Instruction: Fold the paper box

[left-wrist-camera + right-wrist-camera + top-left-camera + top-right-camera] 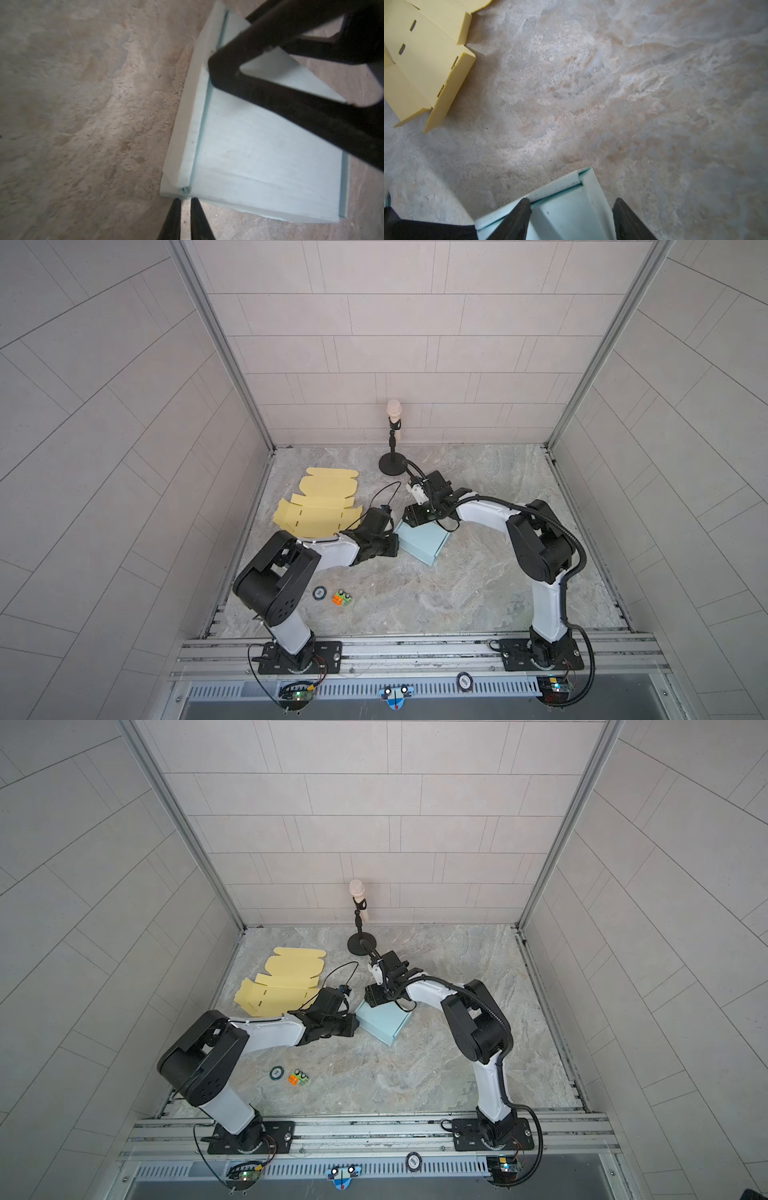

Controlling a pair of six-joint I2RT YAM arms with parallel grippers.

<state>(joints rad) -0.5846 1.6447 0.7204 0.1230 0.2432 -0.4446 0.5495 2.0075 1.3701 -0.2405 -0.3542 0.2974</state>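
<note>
Barely apart, the left jaws leave only a narrow slit between their two black fingers (173,220). Bare tabletop (83,114) shows through the slit and nothing sits in it. The tips end right at a corner of the pale blue paper box (259,155), at the end of a folded-over side wall. Whether they touch the card I cannot tell.

The right jaws stand widely spread and pinch nothing. In the right wrist view one finger (517,220) reaches down inside the box and the other hangs outside it over the tabletop, so a side wall runs between them. In the left wrist view the inner finger lies close against the inside of the folded wall, though contact is unclear.

In both top views the paper box (428,547) (384,1025) lies near the middle of the tabletop, turned askew to its edges. The left arm (332,551) meets the box on the side facing the left edge. The right arm (482,512) comes down over the box's far corner.

A yellow cardboard blank (320,506) lies flat toward the far left corner, apart from the box. A microphone stand (392,464) is at the middle of the far edge. A small round disc (319,593) lies toward the front left corner.
</note>
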